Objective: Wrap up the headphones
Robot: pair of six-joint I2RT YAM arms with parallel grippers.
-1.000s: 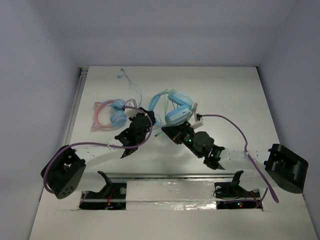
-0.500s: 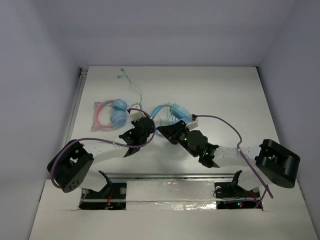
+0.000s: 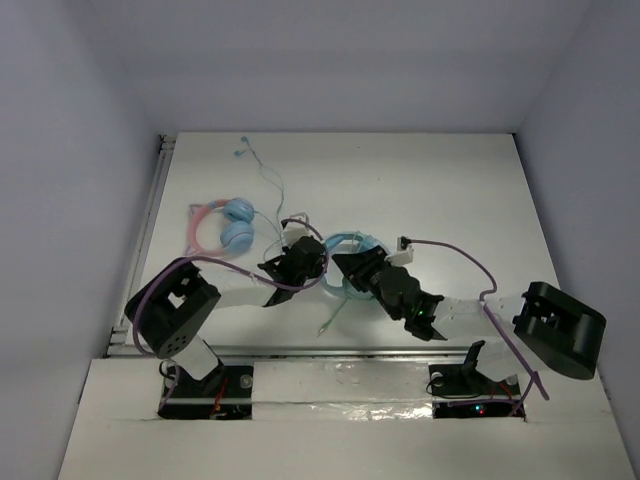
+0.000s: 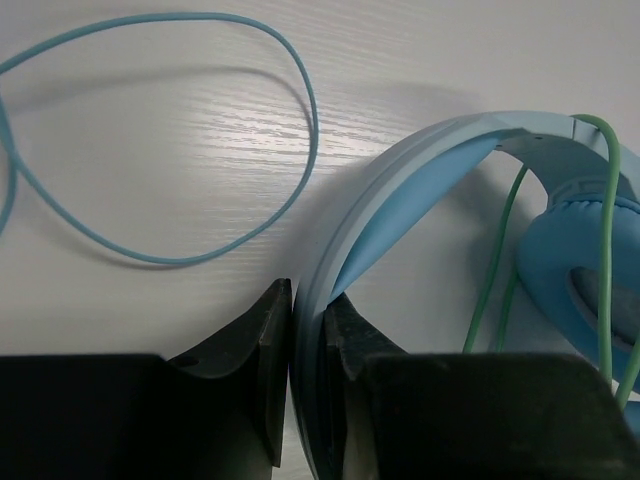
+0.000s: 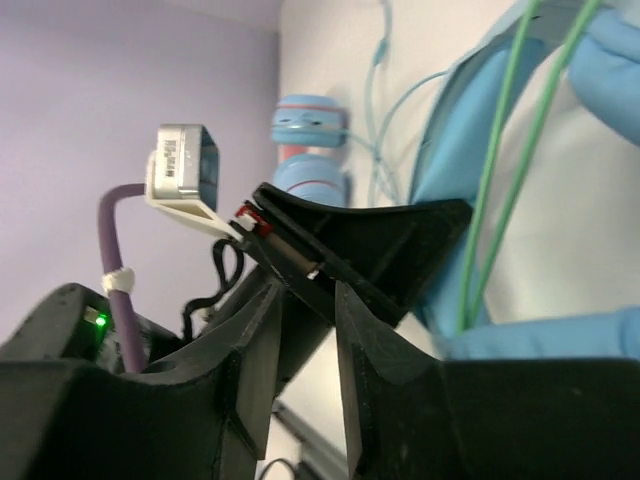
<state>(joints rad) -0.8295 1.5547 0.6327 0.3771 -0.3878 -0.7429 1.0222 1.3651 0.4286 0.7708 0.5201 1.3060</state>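
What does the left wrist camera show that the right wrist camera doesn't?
Only the left wrist: a loose teal cable loop on the table. Only the right wrist: the pink headphones and the left arm's camera. Both: the left hand pinching the headband, green cable and an earcup.
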